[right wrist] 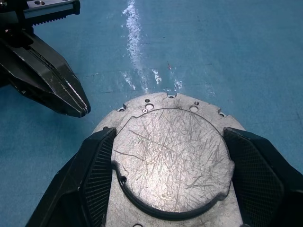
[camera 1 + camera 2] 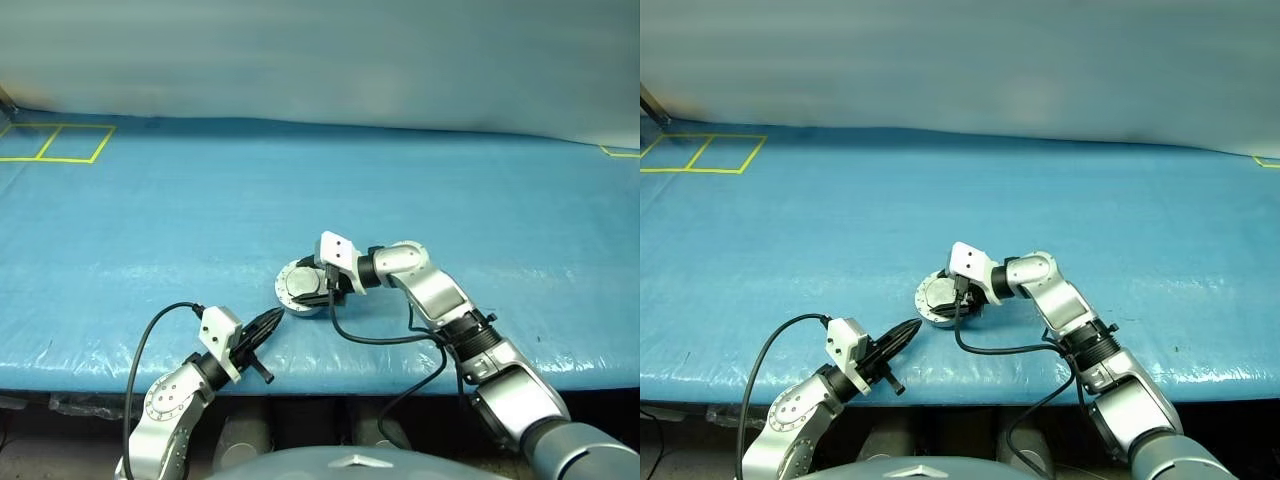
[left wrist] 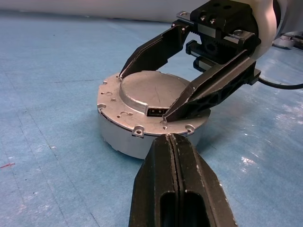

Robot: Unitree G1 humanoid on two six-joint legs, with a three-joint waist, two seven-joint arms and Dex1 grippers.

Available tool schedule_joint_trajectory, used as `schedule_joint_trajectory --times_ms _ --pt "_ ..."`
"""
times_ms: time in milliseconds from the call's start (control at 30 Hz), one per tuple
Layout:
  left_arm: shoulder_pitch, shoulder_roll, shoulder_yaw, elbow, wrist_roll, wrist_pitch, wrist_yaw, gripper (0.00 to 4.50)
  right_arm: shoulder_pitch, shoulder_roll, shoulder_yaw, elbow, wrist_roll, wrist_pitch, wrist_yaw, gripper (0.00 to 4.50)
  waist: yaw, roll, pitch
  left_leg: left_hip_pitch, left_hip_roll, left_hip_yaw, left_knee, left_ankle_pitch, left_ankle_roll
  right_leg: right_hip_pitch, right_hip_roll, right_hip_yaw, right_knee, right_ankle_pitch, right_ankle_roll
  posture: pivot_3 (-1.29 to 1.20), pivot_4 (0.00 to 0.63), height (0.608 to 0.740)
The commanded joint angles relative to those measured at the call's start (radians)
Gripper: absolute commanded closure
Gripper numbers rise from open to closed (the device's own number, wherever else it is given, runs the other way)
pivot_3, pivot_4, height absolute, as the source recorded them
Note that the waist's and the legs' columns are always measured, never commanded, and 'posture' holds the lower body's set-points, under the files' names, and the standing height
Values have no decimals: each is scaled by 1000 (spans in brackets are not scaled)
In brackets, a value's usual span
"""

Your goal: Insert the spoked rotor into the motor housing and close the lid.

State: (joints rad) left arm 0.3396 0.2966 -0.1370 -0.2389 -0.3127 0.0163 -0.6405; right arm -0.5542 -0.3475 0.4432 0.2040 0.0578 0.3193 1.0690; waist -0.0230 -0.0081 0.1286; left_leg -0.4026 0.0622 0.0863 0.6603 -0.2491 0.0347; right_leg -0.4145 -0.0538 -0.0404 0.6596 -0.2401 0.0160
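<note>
Right gripper (image 1: 173, 161) is sitting wide over the lid (image 1: 173, 158) — one finger (image 1: 87, 175) flanking each side of the raised round centre, tips resting on or just above the flange; contact is hard to confirm from these angles. Left gripper (image 3: 173, 142) is pinched fully together, holding nothing, tip just beside the near edge of the motor housing (image 3: 120, 137).

Housing is sitting lower centre of the left eye view on the blue mat (image 2: 150, 230), lid already lying flat on top, smooth face up.

Handling, as I'm judging it: solid metal, rigid, fairly heavy for its footprint, not fragile. Scratched smooth top is looking slippery for the pads — the raised centre's edge or the outer rim across the diameter is giving the better purchase. Pressing straight down on the centre should be seating it; a sideways push is likely sliding the whole unit on the mat.
</note>
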Motion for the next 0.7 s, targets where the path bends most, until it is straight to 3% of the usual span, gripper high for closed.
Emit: schedule_joint_trajectory --times_ms 33,400,533,700 --pt "-1 1 2 -21 -7 -4 -3 4500 21 -18 47 71 -89 66 -57 1235 0 0 0 0 0 0 0 0 0 0 0 0 0 0 0 0 150 740" --pt "5 5 -2 -21 -4 -8 -9 4500 40 -68 81 42 -101 111 -46 1235 7 2 -1 2 0 1 -1 -2 -4 1 -8 -6 0 0 1 0 150 740" --pt "6 6 -2 -20 -5 -7 -11 4500 56 -70 68 -4 -32 169 15 1235 13 3 -1 2 -1 1 -2 -1 -1 1 -8 -7 -2 0 1 0 150 740" --pt "6 8 -1 -21 -6 -5 -12 4500 54 -59 70 31 -99 114 -94 1235 12 2 -1 2 -1 1 -6 -1 -1 1 -8 -7 -5 0 1 0 150 740"
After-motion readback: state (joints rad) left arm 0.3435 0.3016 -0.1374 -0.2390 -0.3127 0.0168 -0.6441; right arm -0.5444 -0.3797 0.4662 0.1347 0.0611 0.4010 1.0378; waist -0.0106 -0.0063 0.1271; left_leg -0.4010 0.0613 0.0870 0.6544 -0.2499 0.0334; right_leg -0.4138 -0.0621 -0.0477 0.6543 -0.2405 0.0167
